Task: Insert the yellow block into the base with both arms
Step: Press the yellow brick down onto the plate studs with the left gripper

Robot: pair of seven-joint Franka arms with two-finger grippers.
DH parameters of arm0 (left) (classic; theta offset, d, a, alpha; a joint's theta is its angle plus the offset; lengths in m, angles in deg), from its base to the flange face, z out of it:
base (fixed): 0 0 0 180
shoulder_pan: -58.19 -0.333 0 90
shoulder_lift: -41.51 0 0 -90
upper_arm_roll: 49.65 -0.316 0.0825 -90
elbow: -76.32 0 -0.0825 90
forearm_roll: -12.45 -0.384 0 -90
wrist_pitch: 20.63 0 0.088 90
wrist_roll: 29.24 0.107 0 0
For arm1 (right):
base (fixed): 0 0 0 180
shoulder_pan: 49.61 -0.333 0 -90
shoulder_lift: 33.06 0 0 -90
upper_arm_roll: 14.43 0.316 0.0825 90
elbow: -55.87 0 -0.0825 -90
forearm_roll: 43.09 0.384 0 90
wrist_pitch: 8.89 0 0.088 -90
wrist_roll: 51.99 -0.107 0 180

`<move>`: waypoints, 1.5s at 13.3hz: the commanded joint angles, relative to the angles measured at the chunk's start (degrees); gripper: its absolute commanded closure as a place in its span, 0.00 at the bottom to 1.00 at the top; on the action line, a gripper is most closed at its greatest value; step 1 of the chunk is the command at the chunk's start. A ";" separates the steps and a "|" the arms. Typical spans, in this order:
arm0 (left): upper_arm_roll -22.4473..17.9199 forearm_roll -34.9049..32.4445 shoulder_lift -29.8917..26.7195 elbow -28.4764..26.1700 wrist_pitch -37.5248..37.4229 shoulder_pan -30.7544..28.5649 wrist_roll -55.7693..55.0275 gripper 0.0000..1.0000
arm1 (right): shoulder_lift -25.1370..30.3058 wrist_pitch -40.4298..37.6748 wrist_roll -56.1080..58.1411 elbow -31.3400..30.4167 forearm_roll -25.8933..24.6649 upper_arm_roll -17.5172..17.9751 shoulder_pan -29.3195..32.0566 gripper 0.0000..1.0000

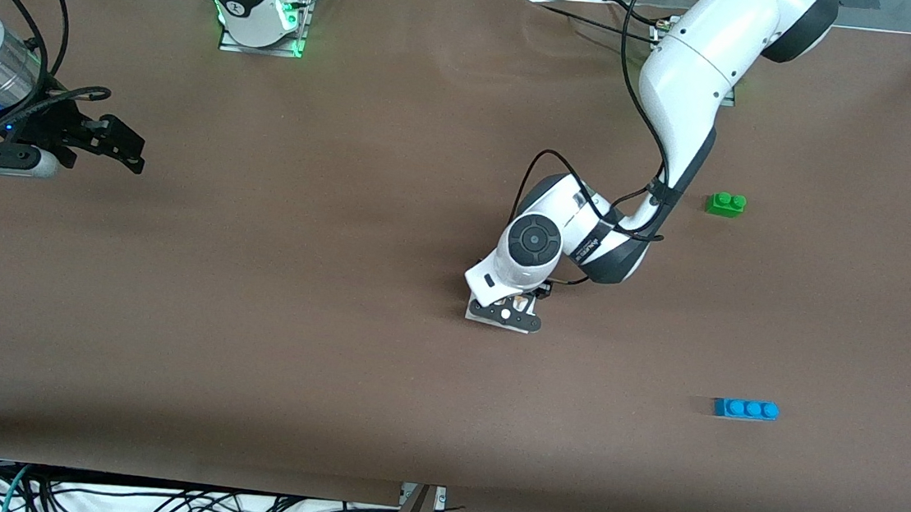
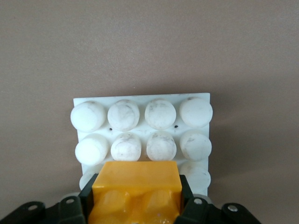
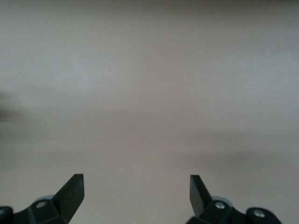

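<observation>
My left gripper (image 1: 505,308) is in the middle of the table, shut on the yellow block (image 2: 136,186), with a black finger (image 2: 87,195) on each side of it. The block sits low over the base (image 2: 140,107), at the edge row of its white studs; whether it is seated on them I cannot tell. In the front view the base (image 1: 474,312) is mostly hidden under the left hand and only a corner shows. My right gripper (image 1: 128,151) waits at the right arm's end of the table. It is open and empty (image 3: 137,189) above bare table.
A green two-stud brick (image 1: 725,204) lies toward the left arm's end of the table. A blue three-stud brick (image 1: 745,408) lies nearer the front camera at that same end. The brown table top (image 1: 297,275) surrounds them.
</observation>
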 commanded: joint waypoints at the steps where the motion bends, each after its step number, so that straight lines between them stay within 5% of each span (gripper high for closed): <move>1: -0.85 -2.00 0.28 0.27 -1.18 1.63 -1.41 0.82 | -0.34 -1.07 -0.23 1.29 -0.15 0.31 0.08 0.00; 10: -1.02 -2.87 0.11 -0.26 -3.29 2.16 -1.32 0.81 | -0.42 -1.16 -0.23 1.21 -0.15 0.31 0.16 0.00; 11: -0.93 -3.31 0.11 -0.26 -3.29 2.16 -1.41 0.72 | -0.42 -1.16 -0.23 1.21 -0.15 0.31 0.16 0.00; 12: -0.93 -3.23 0.02 -0.26 -3.29 2.16 -1.49 0.39 | -0.42 -1.16 -0.23 1.21 -0.15 0.31 0.16 0.00; 14: -0.85 -2.97 -0.15 0.09 -3.38 2.16 -2.02 0.05 | -0.42 -1.16 -0.23 1.21 -0.15 0.31 0.16 0.00; 20: -0.58 -2.17 -2.25 0.79 -5.91 1.73 -2.73 0.00 | -0.42 -1.16 -0.23 1.21 -0.15 0.31 0.16 0.00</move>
